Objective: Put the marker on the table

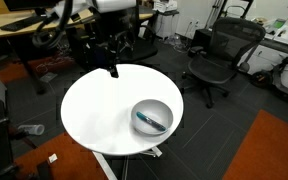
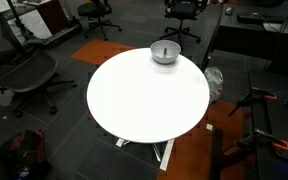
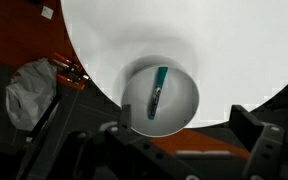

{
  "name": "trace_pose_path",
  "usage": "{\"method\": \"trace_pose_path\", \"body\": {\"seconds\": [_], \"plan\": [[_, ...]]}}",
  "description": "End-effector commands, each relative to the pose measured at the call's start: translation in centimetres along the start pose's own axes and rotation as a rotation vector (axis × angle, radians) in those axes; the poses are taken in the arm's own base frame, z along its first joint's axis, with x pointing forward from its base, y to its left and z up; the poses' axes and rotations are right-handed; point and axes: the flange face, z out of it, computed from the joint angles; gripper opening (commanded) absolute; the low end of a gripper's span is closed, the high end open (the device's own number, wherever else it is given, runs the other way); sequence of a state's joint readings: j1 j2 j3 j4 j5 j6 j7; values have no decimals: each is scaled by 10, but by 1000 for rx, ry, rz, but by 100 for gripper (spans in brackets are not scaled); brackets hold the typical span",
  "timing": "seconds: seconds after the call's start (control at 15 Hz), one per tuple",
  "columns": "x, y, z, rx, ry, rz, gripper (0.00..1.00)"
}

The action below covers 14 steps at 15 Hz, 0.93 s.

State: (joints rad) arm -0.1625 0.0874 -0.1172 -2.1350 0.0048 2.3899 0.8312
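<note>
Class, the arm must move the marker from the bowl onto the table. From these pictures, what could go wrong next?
1. The marker lies low inside the curved bowl; the open gripper could strike the rim and miss it.
2. The bowl sits near the edge of the table, so a nudge might push it off.
3. Once released, the marker may roll.

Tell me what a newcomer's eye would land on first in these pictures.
The large round white table fills the middle of both exterior views, bare except for a silvery bowl near its edge. In the wrist view a teal-and-dark marker lies inside that bowl. The dark gripper hangs above the bowl, holding nothing.
</note>
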Motion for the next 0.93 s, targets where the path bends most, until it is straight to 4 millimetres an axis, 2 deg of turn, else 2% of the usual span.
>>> {"method": "trace_pose_path", "body": {"seconds": [0.0, 0.87], "plan": [[20, -7, 24, -8, -3, 64, 100], [61, -4, 104, -16, -32, 176, 100]]}}
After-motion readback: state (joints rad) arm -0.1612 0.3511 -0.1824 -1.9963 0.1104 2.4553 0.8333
